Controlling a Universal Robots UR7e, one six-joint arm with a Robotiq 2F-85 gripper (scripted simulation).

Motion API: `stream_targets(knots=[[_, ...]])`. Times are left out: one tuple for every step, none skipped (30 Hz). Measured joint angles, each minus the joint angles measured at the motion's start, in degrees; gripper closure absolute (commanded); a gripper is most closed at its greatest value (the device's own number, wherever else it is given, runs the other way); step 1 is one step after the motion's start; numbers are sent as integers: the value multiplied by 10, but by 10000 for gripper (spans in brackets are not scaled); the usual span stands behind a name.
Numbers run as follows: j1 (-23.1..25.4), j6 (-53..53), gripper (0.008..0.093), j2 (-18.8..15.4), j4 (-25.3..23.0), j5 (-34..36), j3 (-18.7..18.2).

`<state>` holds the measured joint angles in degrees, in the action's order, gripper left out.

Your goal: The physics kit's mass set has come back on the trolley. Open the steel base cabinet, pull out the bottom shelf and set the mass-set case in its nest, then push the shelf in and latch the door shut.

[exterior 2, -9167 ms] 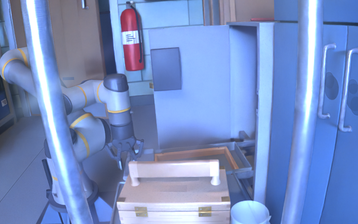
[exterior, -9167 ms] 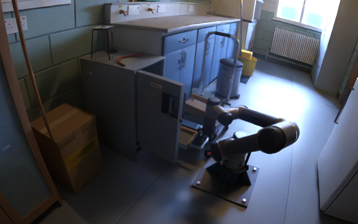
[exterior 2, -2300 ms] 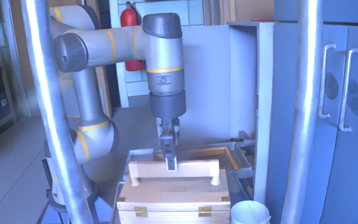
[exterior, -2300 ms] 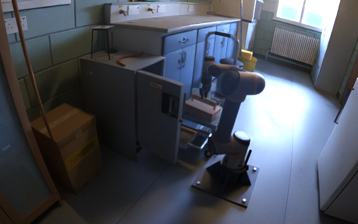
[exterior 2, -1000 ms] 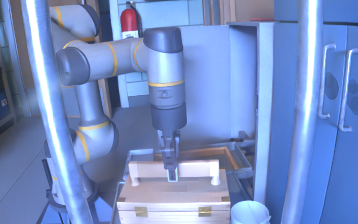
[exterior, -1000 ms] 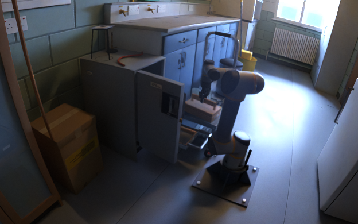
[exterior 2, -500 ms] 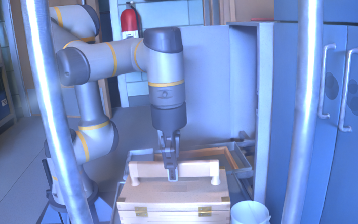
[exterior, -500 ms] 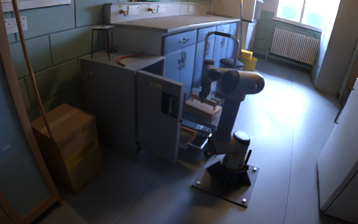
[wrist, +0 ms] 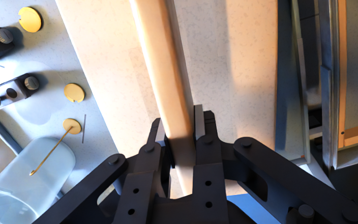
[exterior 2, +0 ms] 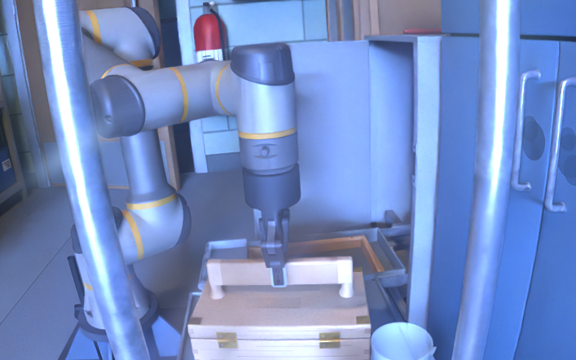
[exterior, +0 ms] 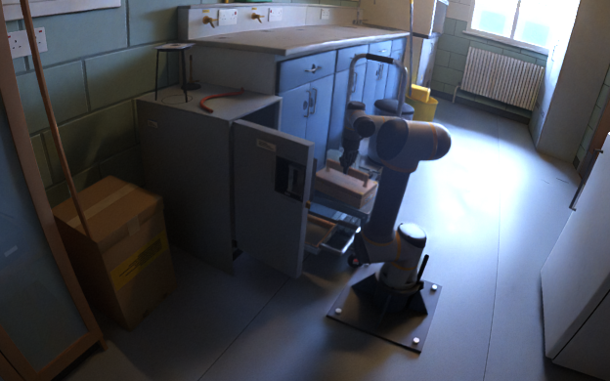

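The wooden mass-set case [exterior: 346, 184] [exterior 2: 278, 320] sits on the trolley's top beside the steel base cabinet [exterior: 210, 166]. Its long wooden handle [exterior 2: 280, 273] [wrist: 162, 75] runs across the lid. The cabinet door [exterior: 271, 195] stands open. The bottom shelf [exterior: 332, 232] [exterior 2: 325, 255] is pulled out, with an orange-edged nest in it. My gripper [exterior: 348, 158] [exterior 2: 276, 273] [wrist: 179, 131] comes straight down on the middle of the handle. It is closed around the handle.
The trolley's steel posts [exterior 2: 84, 179] [exterior 2: 489, 179] rise on each side of the case. A clear beaker [wrist: 22, 178] [exterior 2: 399, 342], brass discs [wrist: 74, 92] and black clamps [wrist: 10, 90] lie on the trolley top near the case. Blue cupboards [exterior 2: 549, 179] stand behind.
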<state>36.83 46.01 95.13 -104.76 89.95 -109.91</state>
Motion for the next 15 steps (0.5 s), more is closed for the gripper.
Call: stream_targets(knots=[[0, 0, 879, 0, 0, 0, 0], [0, 0, 899, 0, 0, 0, 0], [0, 0, 919, 0, 0, 0, 0], [0, 0, 934, 0, 0, 0, 0], [0, 0, 934, 0, 0, 0, 0], [0, 0, 934, 0, 0, 0, 0], [0, 0, 934, 0, 0, 0, 0], [0, 0, 934, 0, 0, 0, 0], [0, 0, 934, 0, 0, 0, 0], [0, 0, 934, 0, 0, 0, 0], [0, 0, 934, 0, 0, 0, 0], [0, 0, 934, 0, 0, 0, 0], [0, 0, 934, 0, 0, 0, 0], [0, 0, 934, 0, 0, 0, 0], [0, 0, 934, 0, 0, 0, 0]])
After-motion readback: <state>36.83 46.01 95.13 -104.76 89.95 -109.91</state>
